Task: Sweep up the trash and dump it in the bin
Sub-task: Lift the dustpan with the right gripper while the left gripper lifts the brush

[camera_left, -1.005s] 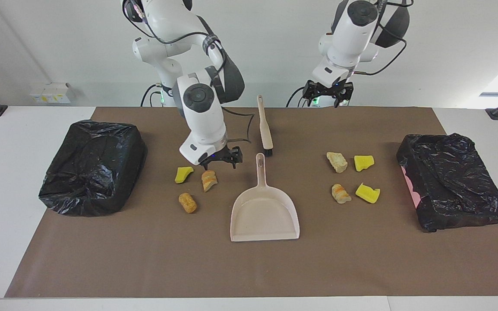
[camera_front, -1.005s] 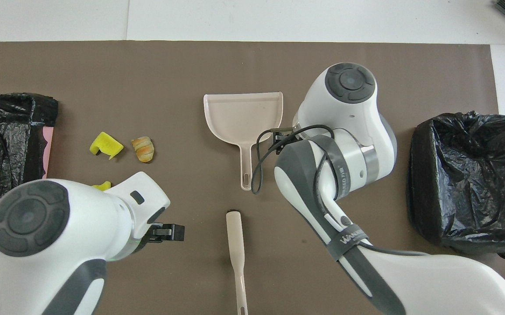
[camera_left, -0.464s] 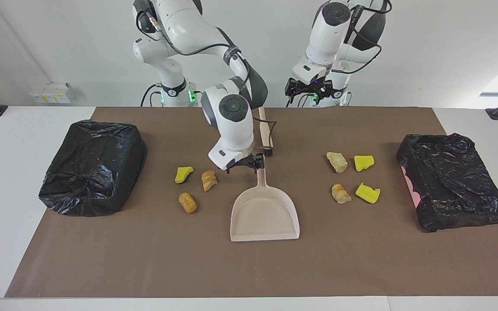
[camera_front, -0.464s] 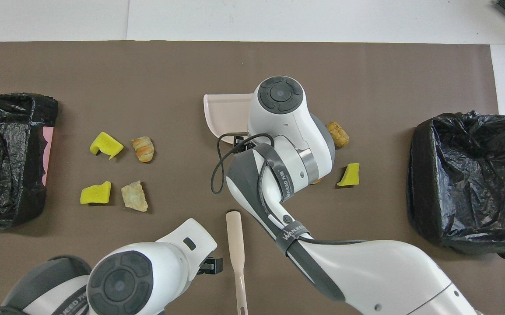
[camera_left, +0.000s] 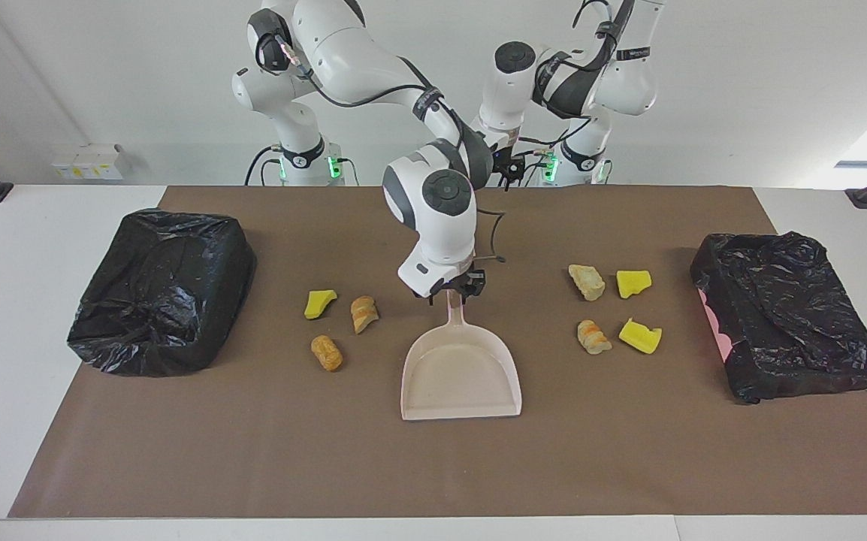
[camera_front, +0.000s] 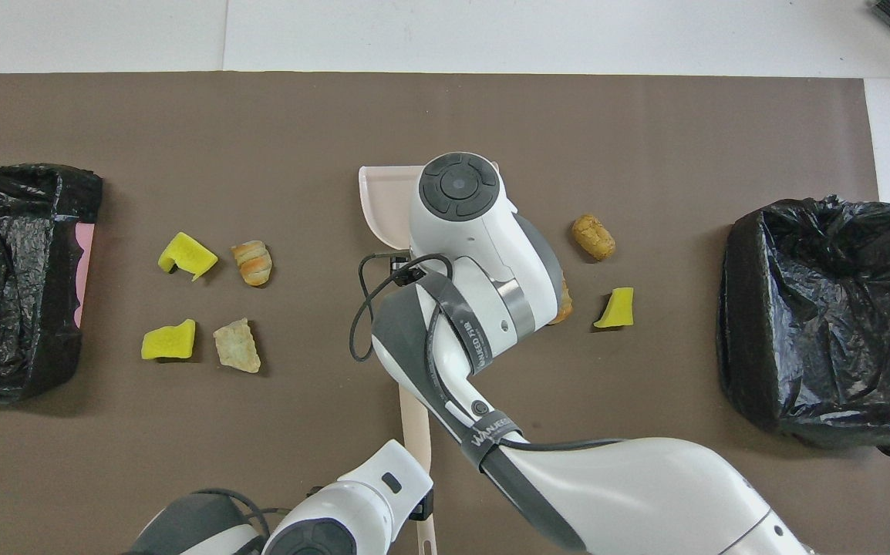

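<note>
Worktop (camera_left: 20,315) white, brown mat (camera_left: 433,466) over most of it, bare at its far end. Trash (camera_left: 326,352): three scraps toward R arm's end, four toward L's. Black-bagged bins (camera_left: 159,289) at both ends. Right gripper (camera_left: 457,288) at dustpan (camera_left: 460,372) handle; fingers' state can't tell. Left gripper (camera_left: 509,171) over brush (camera_front: 416,432), fingers apart, brush partly hidden.

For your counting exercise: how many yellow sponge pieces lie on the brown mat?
3. One lies beside the bread lumps toward the right arm's end. Two lie toward the left arm's end, one nearer the robots. None seems hidden.
</note>
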### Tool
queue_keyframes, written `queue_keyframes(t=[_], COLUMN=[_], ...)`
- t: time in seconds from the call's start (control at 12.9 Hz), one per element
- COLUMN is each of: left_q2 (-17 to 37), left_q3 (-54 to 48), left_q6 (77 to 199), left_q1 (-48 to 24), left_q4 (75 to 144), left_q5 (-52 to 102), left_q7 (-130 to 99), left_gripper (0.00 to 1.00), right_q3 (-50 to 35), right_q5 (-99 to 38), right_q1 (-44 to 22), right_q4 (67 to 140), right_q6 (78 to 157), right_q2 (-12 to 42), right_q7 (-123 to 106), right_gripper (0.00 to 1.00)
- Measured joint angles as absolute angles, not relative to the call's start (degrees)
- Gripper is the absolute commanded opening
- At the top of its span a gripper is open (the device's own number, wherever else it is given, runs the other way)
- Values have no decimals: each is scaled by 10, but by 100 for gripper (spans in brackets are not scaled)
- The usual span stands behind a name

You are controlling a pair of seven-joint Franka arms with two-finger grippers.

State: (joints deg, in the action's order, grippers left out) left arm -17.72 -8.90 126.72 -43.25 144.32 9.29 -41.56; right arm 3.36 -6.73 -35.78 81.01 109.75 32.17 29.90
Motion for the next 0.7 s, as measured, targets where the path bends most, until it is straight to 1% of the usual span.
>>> queue_keyframes(t=[0.08, 0.23, 0.31, 0.39, 0.46, 0.54, 0.7], left_q2=[-165, -130, -118, -112, -111, -111, -111], left_q3=[-89, -89, -89, -89, -89, -89, -89], left_q6=[1292, 1333, 1340, 1341, 1341, 1341, 1341], left_q1=[-445, -466, -472, -478, -481, -485, -491], left_q4=[1448, 1450, 1450, 1450, 1450, 1450, 1451], left_q5=[93, 93, 93, 93, 93, 93, 93], left_q7=[-430, -450, -453, -453, -454, -454, -455], left_gripper=[100, 100, 100, 100, 100, 100, 99], right_q3=[34, 34, 35, 35, 35, 35, 35], right_q5=[-67, -68, -68, -68, -68, -68, -68], right_q1=[-360, -360, -360, -360, -360, -360, -360], right_q4=[811, 814, 817, 821, 826, 829, 831], right_q6=[1107, 1116, 1117, 1118, 1119, 1120, 1120], right_q2=[322, 324, 326, 326, 326, 326, 327], right_q7=[299, 299, 299, 299, 299, 299, 299], right_gripper=[61, 48, 46, 40, 24, 17, 6])
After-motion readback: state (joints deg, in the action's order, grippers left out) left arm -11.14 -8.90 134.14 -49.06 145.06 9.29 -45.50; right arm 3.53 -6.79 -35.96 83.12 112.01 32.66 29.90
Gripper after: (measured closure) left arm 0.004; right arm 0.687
